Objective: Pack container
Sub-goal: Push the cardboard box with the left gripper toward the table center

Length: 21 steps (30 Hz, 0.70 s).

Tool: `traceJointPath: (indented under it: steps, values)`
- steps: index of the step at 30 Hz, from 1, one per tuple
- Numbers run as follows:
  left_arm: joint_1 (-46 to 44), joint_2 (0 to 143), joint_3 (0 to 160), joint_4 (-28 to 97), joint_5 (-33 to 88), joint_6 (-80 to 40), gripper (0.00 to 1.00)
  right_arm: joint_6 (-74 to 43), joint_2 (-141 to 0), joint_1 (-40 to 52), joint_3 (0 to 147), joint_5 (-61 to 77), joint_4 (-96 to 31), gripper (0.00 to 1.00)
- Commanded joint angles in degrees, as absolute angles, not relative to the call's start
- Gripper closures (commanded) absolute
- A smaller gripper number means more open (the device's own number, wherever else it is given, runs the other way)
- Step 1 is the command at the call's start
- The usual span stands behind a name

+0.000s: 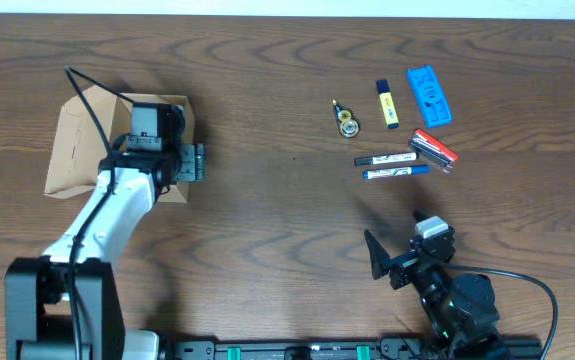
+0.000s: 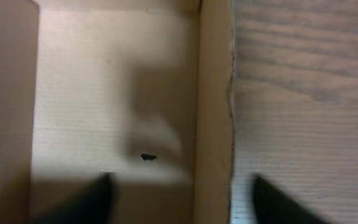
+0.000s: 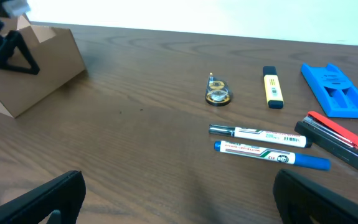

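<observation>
Nearest me, at the right of the table (image 1: 267, 230), the right claw (image 3: 179, 180) is held well clear of the surface with its jaws wide apart and nothing in them. It faces the loose things from the near side.

Just beyond it lie two markers, one capped black (image 1: 385, 159) and one capped blue (image 1: 395, 172). They lie side by side and close together, and a red stapler (image 1: 434, 148) sits just beside their right ends. I'd say that crowding is the first hazard. A pinch aimed at one marker could catch both or roll the other off, and a jaw coming in wide may knock the stapler.

At about the same depth, well apart on the left, stands the container (image 1: 77, 150), open and empty except for a dark speck (image 2: 147, 157) on its floor. The left claw (image 2: 182, 180) is over its right wall (image 2: 213, 93). Its jaws are apart, one inside the box and one out over the table, and I can't see them pressing the card. The box looks light. If the claw closes and pulls unevenly it could skid or tip, and an arm parked over the opening leaves little room for the other to drop anything in without a bump.

Farthest off on the right are a small round dispenser (image 1: 345, 122), a yellow highlighter (image 1: 388, 103) and a blue plastic piece (image 1: 430, 95). Each must be carried a long way across, with plenty of chance to slip.
</observation>
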<state>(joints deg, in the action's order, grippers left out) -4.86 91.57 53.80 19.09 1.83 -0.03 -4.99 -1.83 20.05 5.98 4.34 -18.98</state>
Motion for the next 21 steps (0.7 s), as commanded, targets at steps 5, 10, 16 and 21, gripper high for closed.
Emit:
traceJointPath:
  steps: [5, 10, 16, 21]
  values:
    - [-4.7, 92.8, 54.6, 18.1, 1.7, 1.6, 0.94, -5.5, -1.8, 20.7, 5.7, 4.5, -18.9, 0.01]
    - [-8.6, 91.5, 54.7, 17.9, 3.1, 12.0, 0.94, -5.5, -1.8, 20.7, 5.7, 4.5, -18.9, 0.01]
    - [-19.1, 90.8, 54.7, 18.1, 5.6, 35.1, 0.94, -5.5, -1.8, 20.7, 5.7, 4.5, -18.9, 0.01]
    - [-27.0, 90.8, 54.7, 18.2, 5.8, 53.6, 0.95, -5.5, -1.8, 20.7, 5.7, 4.5, -18.9, 0.01]
